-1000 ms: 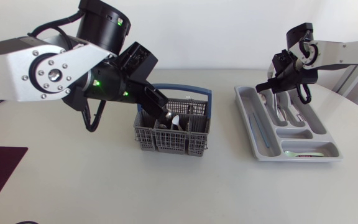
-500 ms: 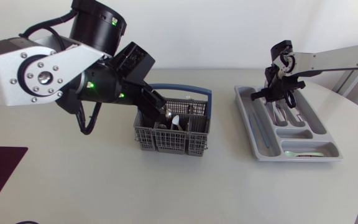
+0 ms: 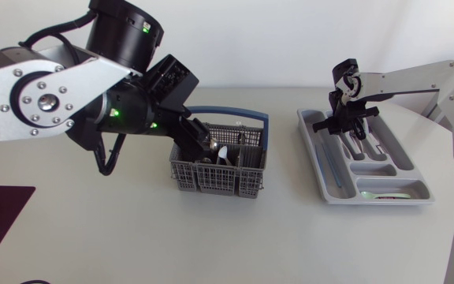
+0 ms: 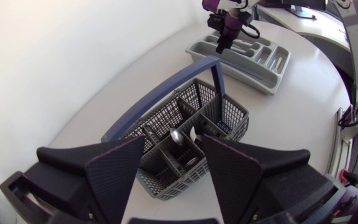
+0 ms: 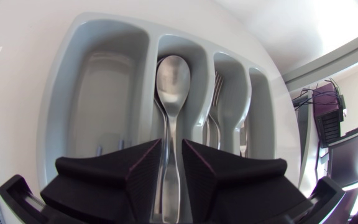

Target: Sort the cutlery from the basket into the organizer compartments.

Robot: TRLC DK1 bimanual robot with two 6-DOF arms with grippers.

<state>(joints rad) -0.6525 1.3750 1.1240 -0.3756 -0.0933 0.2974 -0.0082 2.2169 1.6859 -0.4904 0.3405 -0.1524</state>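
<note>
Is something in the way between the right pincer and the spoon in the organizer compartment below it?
Nothing visible is. The right pincer has let go of the spoon, which lies in a slot of the organizer, with no object between them.

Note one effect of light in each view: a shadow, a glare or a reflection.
Head view: soft shadow under the basket on the table. Left wrist view: a spoon bowl in the basket gleams. Right wrist view: the spoon under the right tool mirrors bright light; the organizer walls shade its compartments.
</note>
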